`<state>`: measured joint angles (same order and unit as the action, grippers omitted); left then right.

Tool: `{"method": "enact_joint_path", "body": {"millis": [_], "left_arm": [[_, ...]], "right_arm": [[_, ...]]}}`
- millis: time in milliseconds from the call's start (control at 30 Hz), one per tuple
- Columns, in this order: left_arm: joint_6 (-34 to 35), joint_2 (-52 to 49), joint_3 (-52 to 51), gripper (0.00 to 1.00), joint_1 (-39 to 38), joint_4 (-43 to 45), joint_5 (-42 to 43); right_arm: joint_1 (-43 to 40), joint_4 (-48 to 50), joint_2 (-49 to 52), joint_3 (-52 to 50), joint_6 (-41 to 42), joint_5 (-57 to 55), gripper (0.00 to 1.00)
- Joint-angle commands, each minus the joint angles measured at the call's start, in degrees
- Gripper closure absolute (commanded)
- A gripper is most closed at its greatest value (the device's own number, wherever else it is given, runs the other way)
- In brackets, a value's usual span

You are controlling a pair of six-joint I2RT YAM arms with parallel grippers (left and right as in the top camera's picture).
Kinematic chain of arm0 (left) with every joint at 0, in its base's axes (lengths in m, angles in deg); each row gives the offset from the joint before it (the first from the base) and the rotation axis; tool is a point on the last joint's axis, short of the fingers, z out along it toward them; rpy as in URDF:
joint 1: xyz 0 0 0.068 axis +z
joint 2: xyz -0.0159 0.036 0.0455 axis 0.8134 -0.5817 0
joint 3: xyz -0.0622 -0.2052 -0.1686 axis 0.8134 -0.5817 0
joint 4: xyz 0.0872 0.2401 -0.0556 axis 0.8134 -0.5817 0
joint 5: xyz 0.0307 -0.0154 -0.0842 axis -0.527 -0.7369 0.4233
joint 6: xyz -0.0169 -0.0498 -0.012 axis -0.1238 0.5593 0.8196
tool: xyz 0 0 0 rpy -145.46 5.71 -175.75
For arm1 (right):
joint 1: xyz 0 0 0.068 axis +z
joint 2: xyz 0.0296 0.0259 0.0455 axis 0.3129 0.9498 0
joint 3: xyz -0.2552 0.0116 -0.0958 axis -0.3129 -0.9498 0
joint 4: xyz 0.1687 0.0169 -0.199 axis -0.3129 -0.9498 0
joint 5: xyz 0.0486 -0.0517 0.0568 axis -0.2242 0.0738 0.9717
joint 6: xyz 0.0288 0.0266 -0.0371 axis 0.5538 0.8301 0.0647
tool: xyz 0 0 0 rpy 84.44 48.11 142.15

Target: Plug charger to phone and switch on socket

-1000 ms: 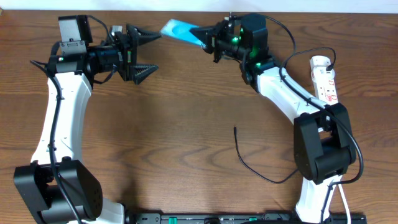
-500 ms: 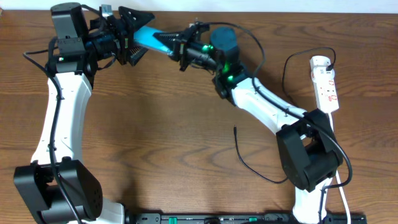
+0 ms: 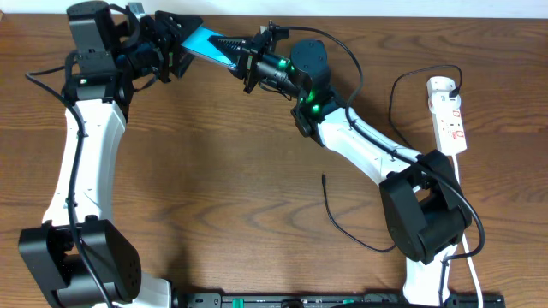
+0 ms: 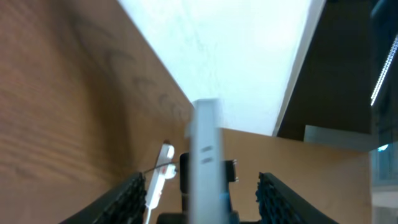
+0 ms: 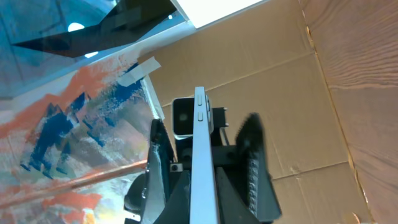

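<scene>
The phone [image 3: 202, 42], cyan screen up, is held in the air over the table's back edge. My right gripper [image 3: 229, 50] is shut on its right end; in the right wrist view the phone [image 5: 200, 137] stands edge-on in the clamped jaws [image 5: 202, 202]. My left gripper [image 3: 181, 40] is open, its fingers either side of the phone's left end. In the left wrist view the phone [image 4: 205, 155] is edge-on between the spread fingers [image 4: 202, 202], not touching them. The charger [image 3: 338, 224] lies loose on the table, its tip near the middle. The socket [image 3: 449, 115] lies at the far right.
The wooden table [image 3: 223, 171] carries both arms. A black cable [image 3: 394, 98] loops up to the socket's far end. The socket also shows small in the left wrist view [image 4: 160, 180]. Cardboard [image 5: 280, 81] and a white wall stand behind the table.
My right arm swung left with the phone, carrying it between the left gripper's fingers. My left gripper turned up and back toward the table's far edge. The charger and socket stayed put.
</scene>
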<state>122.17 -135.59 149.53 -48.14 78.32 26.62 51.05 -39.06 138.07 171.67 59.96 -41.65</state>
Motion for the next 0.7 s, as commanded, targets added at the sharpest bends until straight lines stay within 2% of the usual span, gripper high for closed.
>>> {"method": "enact_joint_path", "body": {"millis": [0, 267, 667], "left_arm": [[-0.6, 0.8, 0.5, 0.44, -0.2, 2.6, -1.1], [-0.6, 0.8, 0.5, 0.54, -0.2, 7.6, -1.2], [-0.6, 0.8, 0.5, 0.56, -0.4, 7.3, -1.6]], "right_arm": [[0.4, 0.8, -0.5, 0.7, 1.5, -2.0, 0.99], [0.4, 0.8, -0.5, 0.7, 2.5, -4.5, 0.99], [1.7, 3.2, -0.5, 0.7, 2.5, -6.9, 0.98]]}}
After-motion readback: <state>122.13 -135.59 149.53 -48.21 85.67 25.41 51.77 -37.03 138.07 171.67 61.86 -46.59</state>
